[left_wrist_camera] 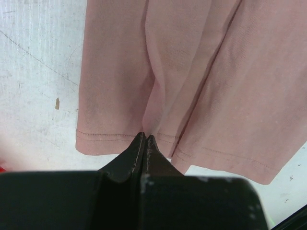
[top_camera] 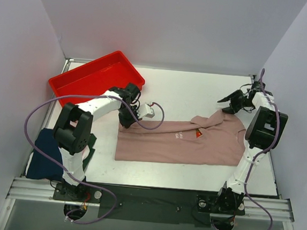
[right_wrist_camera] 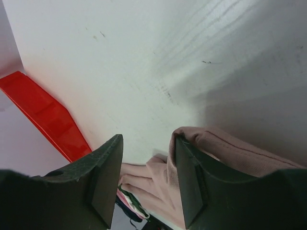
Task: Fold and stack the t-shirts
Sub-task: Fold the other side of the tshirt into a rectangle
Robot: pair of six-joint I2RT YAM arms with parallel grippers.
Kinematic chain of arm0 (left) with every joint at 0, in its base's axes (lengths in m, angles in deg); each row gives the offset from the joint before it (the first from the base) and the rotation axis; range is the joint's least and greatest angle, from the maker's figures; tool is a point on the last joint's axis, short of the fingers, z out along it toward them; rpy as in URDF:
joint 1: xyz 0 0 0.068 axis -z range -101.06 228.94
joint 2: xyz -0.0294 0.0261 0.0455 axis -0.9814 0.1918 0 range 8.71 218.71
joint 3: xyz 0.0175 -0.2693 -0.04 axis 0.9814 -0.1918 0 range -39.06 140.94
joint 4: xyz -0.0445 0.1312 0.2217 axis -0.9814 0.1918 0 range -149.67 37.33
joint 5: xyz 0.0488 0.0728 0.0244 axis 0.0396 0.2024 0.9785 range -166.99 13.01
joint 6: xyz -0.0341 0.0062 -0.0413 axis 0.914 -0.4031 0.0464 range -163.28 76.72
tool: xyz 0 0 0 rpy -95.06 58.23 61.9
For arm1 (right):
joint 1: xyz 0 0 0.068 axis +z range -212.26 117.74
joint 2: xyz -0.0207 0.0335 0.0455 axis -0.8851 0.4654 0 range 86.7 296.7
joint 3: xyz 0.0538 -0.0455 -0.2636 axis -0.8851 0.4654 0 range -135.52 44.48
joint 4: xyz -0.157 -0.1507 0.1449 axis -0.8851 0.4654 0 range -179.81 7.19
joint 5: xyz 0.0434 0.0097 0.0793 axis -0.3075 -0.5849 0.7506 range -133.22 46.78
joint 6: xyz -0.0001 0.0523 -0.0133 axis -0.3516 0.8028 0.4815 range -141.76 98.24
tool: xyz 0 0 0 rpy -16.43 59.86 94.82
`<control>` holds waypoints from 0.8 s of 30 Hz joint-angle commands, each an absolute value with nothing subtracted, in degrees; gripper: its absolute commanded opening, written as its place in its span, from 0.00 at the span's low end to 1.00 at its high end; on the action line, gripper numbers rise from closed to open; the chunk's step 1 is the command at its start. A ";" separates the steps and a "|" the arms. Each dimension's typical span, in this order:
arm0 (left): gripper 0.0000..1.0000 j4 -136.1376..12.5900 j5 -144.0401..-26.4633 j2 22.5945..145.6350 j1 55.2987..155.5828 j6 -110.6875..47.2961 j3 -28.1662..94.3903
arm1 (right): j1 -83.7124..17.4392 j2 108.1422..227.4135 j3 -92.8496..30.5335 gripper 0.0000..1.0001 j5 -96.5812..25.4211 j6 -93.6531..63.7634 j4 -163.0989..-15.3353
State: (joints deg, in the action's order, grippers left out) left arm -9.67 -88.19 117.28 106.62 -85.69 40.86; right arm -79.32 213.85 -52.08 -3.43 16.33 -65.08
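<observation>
Lying flat: the dusty-pink t-shirt point(top_camera: 183, 142) is spread on the table point(top_camera: 199, 89), centre to right, print side up.
Long axis: it runs left to right across the table; the hem point(left_wrist_camera: 103, 138) is turned toward the left arm, the collar end point(top_camera: 217, 119) toward the right arm.
Hem corner: the far-left corner is pinched by the left gripper point(left_wrist_camera: 145, 140); its fingers are closed tight on a gathered fold of the hem, and the cloth fans away from the tips.
Collar end: the right gripper point(right_wrist_camera: 147, 143) is held just over the far-right corner; its fingers are parted roughly halfway and nothing is clamped. Cloth is seen beneath them and against one finger point(right_wrist_camera: 189, 182), not gripped as far as can be judged.
Nearer arm: each end is covered by its own arm; only the left end is held.
Key relation: the shirt lies below the right fingertips, so a re-grasp is judged to call for a drop onto the collar edge, across the long axis.
Navy t-shirt point(top_camera: 45, 154): set at the near-left edge beside the left arm's base, well apart from the pink one.
Red tray point(top_camera: 97, 78): far-left, beyond the left gripper, apart from both shirts.
</observation>
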 commanded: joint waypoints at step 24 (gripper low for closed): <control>0.00 -8.70 -88.86 119.54 106.19 -85.29 45.66 | -79.75 199.28 -34.71 0.50 -8.50 -7.25 -61.77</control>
State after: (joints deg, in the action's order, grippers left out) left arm -9.54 -88.13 118.73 106.51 -85.47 42.13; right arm -79.85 199.31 -34.81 -8.92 -3.10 -60.29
